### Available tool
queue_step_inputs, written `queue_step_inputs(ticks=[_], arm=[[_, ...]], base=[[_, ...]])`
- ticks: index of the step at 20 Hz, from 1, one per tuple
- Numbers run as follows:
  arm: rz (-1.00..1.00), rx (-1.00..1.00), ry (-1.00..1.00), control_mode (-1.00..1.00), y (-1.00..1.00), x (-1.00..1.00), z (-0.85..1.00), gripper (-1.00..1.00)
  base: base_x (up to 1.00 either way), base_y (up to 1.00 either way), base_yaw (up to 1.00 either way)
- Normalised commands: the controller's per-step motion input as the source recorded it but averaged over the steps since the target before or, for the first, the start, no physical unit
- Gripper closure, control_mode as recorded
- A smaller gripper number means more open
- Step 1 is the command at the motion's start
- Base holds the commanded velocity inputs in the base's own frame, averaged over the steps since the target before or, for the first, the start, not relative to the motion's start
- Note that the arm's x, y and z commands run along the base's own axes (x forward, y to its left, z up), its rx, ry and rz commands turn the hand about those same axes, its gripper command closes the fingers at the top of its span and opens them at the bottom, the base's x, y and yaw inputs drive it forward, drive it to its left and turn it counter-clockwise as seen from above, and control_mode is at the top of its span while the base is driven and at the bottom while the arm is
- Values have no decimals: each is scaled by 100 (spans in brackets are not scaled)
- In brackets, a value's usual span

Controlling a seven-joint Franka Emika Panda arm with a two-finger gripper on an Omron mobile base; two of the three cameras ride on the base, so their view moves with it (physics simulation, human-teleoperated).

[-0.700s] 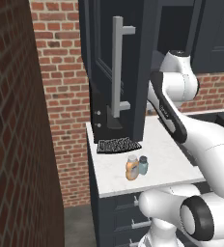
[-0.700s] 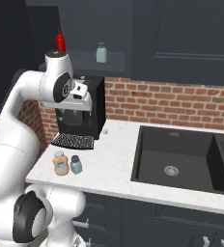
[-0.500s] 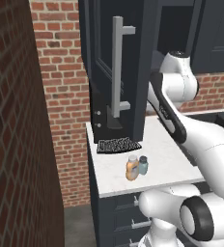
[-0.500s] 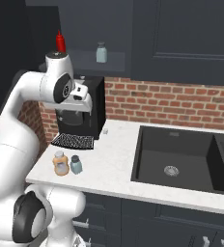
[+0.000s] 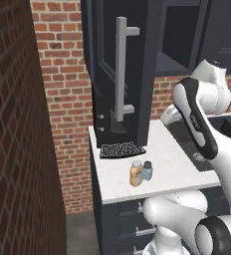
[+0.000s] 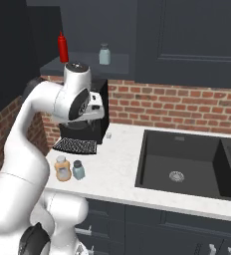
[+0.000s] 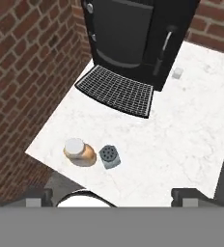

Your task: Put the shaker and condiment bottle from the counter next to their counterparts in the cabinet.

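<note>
The gripper (image 7: 111, 195) hangs wide open and empty; the upright shaker (image 7: 109, 156) stands well below, between its fingers, condiment bottle (image 7: 78, 152) close beside it.

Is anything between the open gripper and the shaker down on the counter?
Nothing visible. The gripper looks down on the shaker over bare counter; the condiment bottle stands close beside it, and the coffee machine sits farther back.

Orange condiment bottle (image 7: 79, 153), grey-blue shaker (image 7: 109, 156), white marbled counter (image 7: 181, 130).
</note>
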Motion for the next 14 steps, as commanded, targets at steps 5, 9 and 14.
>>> queue_step_inputs(ticks=[5, 9, 14], arm=[[69, 8, -26, -100, -78, -52, -17, -100], [54, 16, -24, -100, -48, -34, -52, -100], [36, 10, -12, -100, -7, -4, -25, -100]], base=[[0, 0, 0], [0, 0, 0], [0, 0, 0]])
